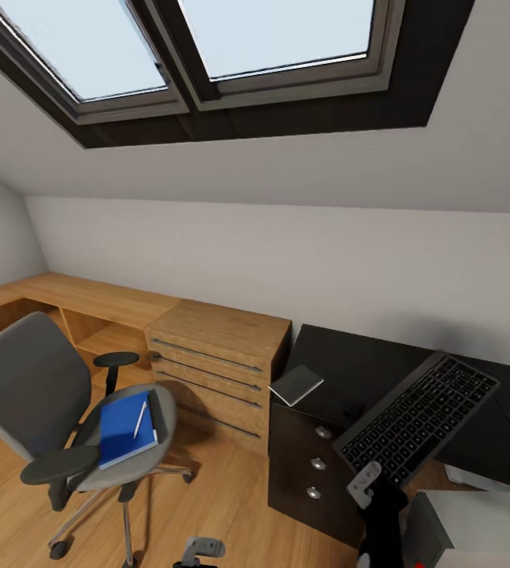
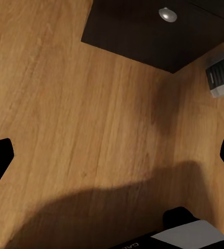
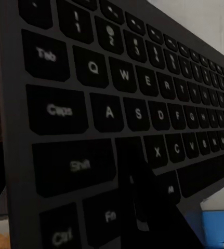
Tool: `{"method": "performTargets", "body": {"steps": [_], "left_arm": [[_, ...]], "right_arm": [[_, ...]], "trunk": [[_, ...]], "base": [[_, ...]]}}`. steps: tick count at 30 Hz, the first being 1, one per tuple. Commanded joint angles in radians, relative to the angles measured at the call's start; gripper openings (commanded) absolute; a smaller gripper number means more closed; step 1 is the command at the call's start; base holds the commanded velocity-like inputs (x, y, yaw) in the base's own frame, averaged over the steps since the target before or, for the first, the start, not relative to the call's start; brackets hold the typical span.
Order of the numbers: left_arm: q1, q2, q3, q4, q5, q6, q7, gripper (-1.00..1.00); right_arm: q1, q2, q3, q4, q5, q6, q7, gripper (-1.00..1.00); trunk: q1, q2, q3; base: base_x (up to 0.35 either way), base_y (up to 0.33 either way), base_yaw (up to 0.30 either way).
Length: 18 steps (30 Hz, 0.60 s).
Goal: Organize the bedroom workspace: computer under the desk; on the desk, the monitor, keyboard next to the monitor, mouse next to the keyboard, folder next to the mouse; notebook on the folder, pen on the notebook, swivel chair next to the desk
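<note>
My right gripper (image 1: 365, 483) is shut on the near end of the dark keyboard (image 1: 418, 416), holding it tilted above the black desk (image 1: 365, 367). Its keys (image 3: 122, 98) show close up around one dark finger (image 3: 143, 202). A grey notebook (image 1: 296, 384) lies on the desk's left corner. The swivel chair (image 1: 34, 386) stands at the left, with the blue folder (image 1: 124, 431) on its seat and the white pen (image 1: 140, 418) on the folder. The light-grey computer (image 1: 463, 525) sits on the floor at lower right. My left gripper (image 2: 112, 161) hangs open over the floor.
A light wooden drawer chest (image 1: 215, 355) stands between chair and desk, with a wooden counter (image 1: 81, 296) running left along the wall. The desk's dark drawer unit (image 1: 310, 465) has round knobs (image 2: 167, 14). Wood floor (image 2: 75, 114) lies open between chair and desk. The ceiling slopes low.
</note>
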Motion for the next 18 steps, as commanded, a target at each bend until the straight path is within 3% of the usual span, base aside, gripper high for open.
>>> {"method": "performTargets", "body": {"steps": [1,9,13,16,18], "left_arm": [[-0.001,0.000,-0.008,0.002,0.009,-0.004,-0.004,1.00],[-0.001,0.000,-0.005,0.002,0.010,-0.006,-0.007,1.00],[-0.001,-0.002,-0.005,0.002,0.011,-0.004,-0.003,1.00],[-0.001,-0.004,0.032,0.002,0.029,-0.004,-0.001,1.00],[-0.001,-0.003,0.085,0.002,0.066,-0.004,-0.001,1.00]], "right_arm": [[-0.001,0.005,0.003,-0.001,0.002,0.006,-0.016,-1.00],[-0.001,0.029,0.014,-0.012,-0.001,0.000,-0.139,-1.00],[0.000,0.032,0.018,-0.012,-0.001,0.000,-0.146,-1.00],[-0.001,0.041,0.028,-0.012,-0.001,0.000,-0.161,-1.00],[-0.001,0.061,0.030,-0.011,0.000,0.000,-0.170,-1.00]], "trunk": [[0.000,-0.001,-0.001],[-0.004,0.006,0.002],[-0.019,0.034,0.014],[-0.031,0.055,0.024],[-0.038,0.069,0.030]], "base": [[0.000,0.009,0.000],[0.000,0.002,0.000],[0.000,0.000,0.000],[0.000,0.000,0.000],[0.000,0.000,0.000]]}}
